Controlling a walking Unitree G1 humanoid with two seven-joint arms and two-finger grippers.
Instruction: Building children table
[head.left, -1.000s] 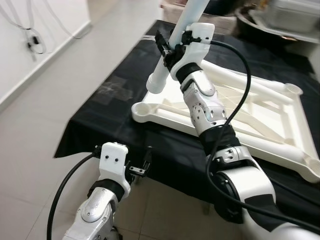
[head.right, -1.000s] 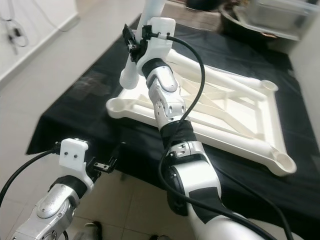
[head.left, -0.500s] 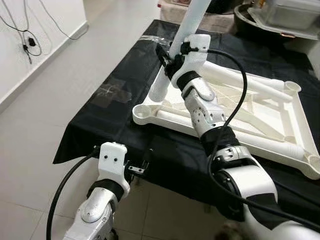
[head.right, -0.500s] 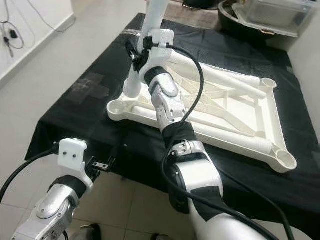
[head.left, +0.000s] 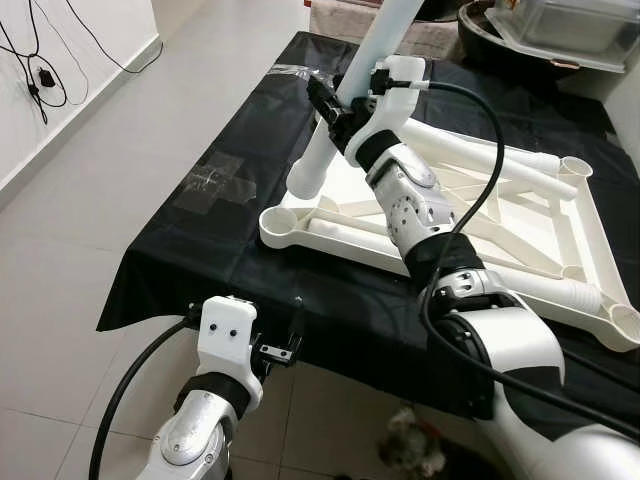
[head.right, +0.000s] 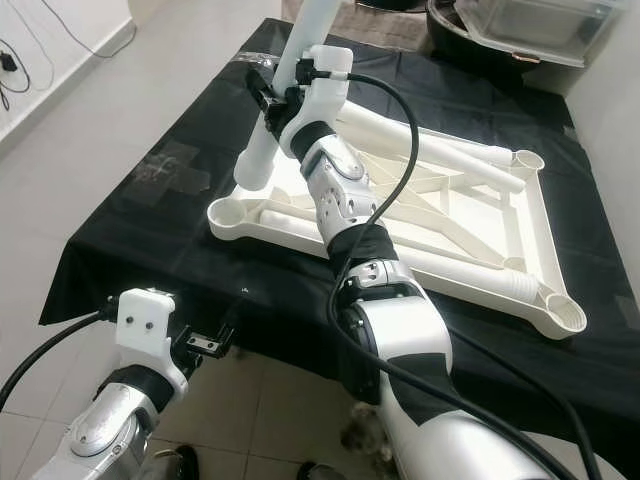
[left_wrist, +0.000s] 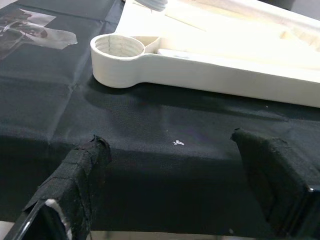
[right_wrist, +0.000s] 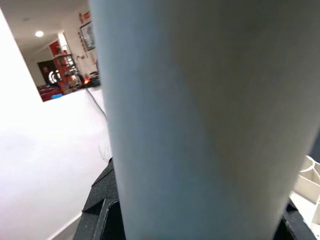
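Pretty much a two-tone setup: the table frame (head.left: 470, 215) and the table leg (head.left: 345, 95) are plain white plastic, sitting on a solid black cloth (head.left: 230, 150). Floor (head.left: 120, 150) is pale beige tile, and both arms are silver with black fingers.

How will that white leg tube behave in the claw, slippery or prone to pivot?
The white leg tube looks smooth and round, so it may slip or twist. The right claw grips it mid-length while tilted, so it could pivot. Probably stiff, light plastic, like the table frame.
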